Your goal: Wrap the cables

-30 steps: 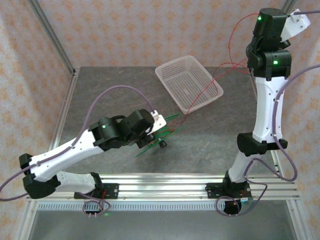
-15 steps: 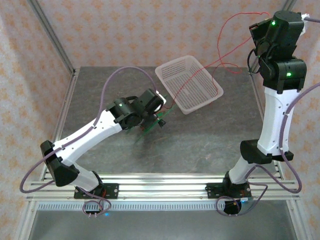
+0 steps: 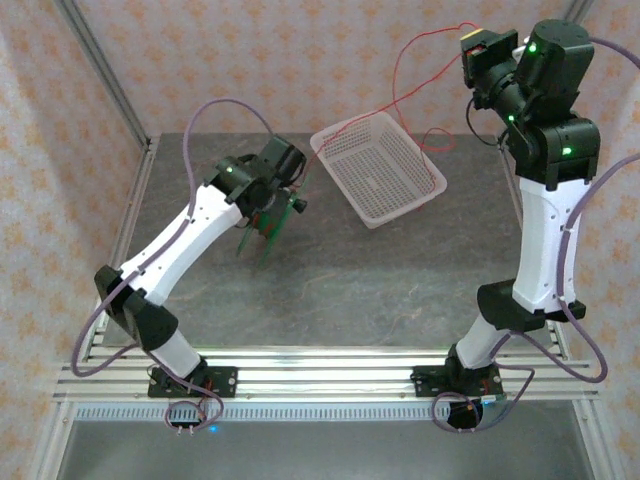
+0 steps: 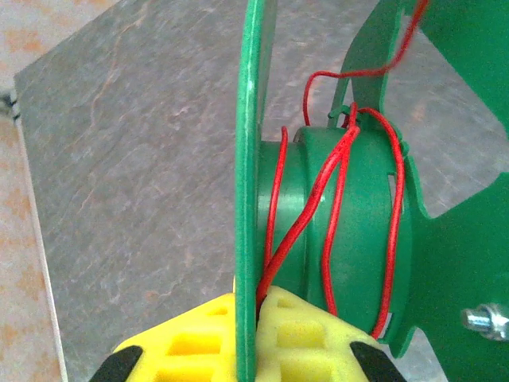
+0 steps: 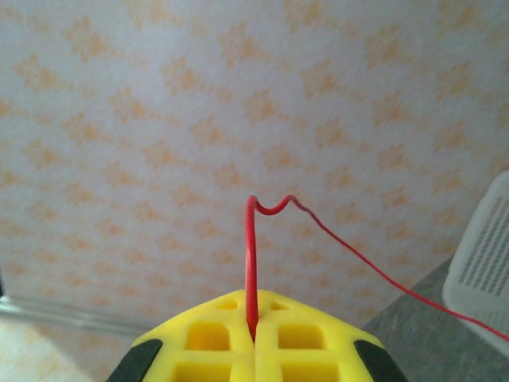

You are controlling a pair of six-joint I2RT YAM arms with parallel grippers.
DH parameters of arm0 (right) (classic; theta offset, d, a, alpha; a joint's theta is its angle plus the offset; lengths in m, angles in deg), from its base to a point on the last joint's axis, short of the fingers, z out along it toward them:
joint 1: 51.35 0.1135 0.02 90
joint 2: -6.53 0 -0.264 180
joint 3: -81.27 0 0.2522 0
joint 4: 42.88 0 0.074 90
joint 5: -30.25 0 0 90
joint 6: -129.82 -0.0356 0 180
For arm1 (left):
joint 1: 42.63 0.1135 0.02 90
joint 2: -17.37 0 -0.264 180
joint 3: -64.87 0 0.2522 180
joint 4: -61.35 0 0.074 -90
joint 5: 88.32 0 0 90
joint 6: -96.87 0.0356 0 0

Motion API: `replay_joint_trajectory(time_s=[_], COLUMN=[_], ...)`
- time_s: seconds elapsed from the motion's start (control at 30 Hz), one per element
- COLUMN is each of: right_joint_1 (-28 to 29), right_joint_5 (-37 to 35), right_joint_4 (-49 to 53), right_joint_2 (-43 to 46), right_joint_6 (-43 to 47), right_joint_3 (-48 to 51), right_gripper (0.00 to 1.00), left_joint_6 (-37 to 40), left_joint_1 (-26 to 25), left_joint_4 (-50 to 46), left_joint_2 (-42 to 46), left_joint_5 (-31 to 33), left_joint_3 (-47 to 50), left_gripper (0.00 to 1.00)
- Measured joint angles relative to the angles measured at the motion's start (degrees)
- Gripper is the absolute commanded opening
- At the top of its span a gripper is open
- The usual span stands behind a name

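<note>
A thin red cable (image 3: 397,88) runs from a green spool (image 3: 266,224) up over the basket's far corner to my right gripper (image 3: 476,45). That gripper is raised high at the back right. In the right wrist view my right gripper (image 5: 253,322) is shut on the cable (image 5: 251,255), which rises from between the yellow pads and bends off to the right. My left gripper (image 4: 256,306) is shut on the thin flange of the spool (image 4: 350,239). A few loose turns of cable (image 4: 332,187) lie around its hub. A slack loop of cable (image 3: 437,140) hangs in the air at the back right.
A white mesh basket (image 3: 415,149) sits tilted at the back middle of the grey table (image 3: 400,280); its corner (image 5: 485,263) is visible to the right wrist camera. Patterned walls and metal frame posts (image 3: 100,70) close in the back and sides. Grey-purple arm cords loop beside both arms.
The left arm has swung the spool from the table's middle to the back left. The right gripper has turned leftward up high, and the cable now runs across the basket's far corner.
</note>
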Motion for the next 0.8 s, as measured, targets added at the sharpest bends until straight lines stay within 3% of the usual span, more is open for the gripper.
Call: replay_joint_trajectory(time_s=[0.4, 0.57, 0.8], right_joint_1=[8.1, 14.8, 24.1], right_joint_5=[6.8, 7.9, 8.9], right_joint_4=[-0.8, -0.9, -0.1], right_joint_2=[-0.8, -0.8, -1.4], right_joint_6=[-0.7, 1.1, 4.8], right_joint_3=[0.3, 2.1, 3.7], right_gripper=[0.0, 0.0, 0.0], left_joint_6=[-11.0, -15.1, -20.5], left_joint_1=[13.7, 18.3, 23.2], left_joint_4=[-7.0, -9.2, -10.2], left_joint_2=[-10.6, -15.5, -19.3], left_joint_5=[-1.6, -2.8, -8.2], left_joint_3=[-17.2, -23.5, -24.9], left_gripper=[0.0, 0.0, 0.0])
